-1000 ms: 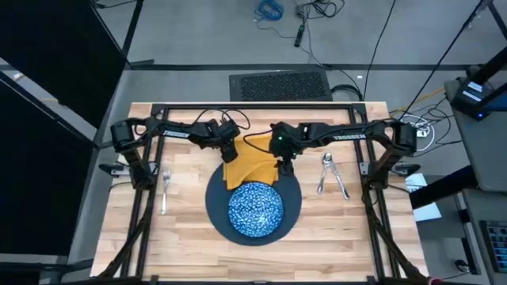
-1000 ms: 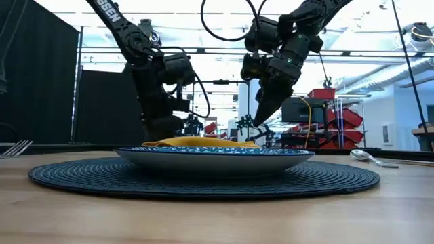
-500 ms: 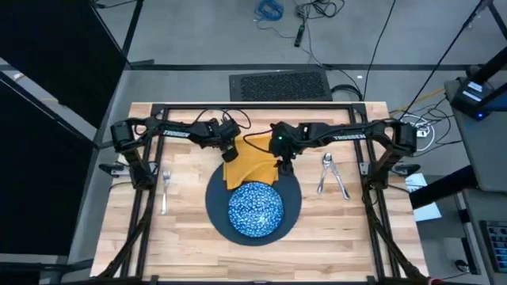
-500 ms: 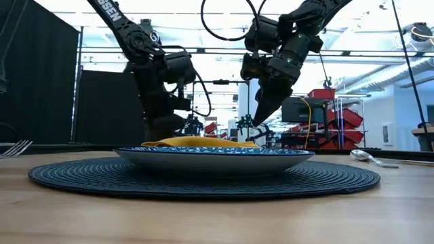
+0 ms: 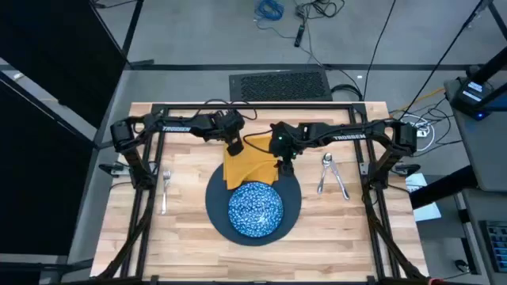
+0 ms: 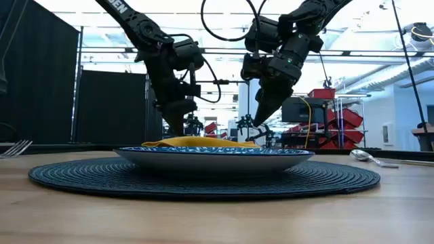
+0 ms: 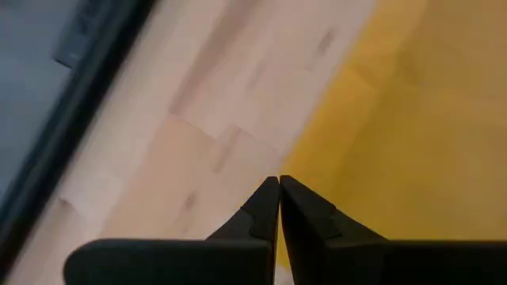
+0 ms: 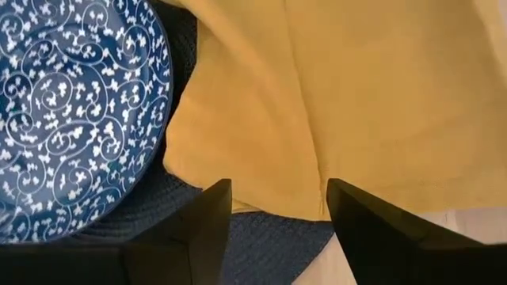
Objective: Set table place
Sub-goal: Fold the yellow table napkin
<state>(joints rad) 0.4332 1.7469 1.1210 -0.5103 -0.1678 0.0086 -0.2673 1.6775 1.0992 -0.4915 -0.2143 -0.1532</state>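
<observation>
The counter [image 5: 190,237] of pale planks carries a dark round mat [image 5: 291,207] near its middle, with the blue-and-white dish [image 5: 255,209] lying on the mat. The yellow napkin [image 5: 249,164] lies flat just behind the dish, one edge over the mat's far rim and the rest on the wood; in the low view it shows as a thin yellow strip [image 6: 196,142] behind the dish rim [image 6: 213,153].

The left jaws [image 5: 235,148] hang above the napkin's far left corner, clenched with the two tips pressed together and nothing between them; the left wrist view shows these tips [image 7: 279,194] over the line where yellow cloth [image 7: 412,111] meets the wood [image 7: 198,119]. The right jaws [image 5: 282,166] are over the napkin's right side near the mat, spread apart and empty, with the cloth edge [image 8: 261,207] and the woven mat [image 8: 269,237] seen between them.

The fork [image 5: 165,190] lies on the left of the mat, well apart from it. The spoon [image 5: 325,172] and knife [image 5: 339,180] lie on the right, crossing close together.
</observation>
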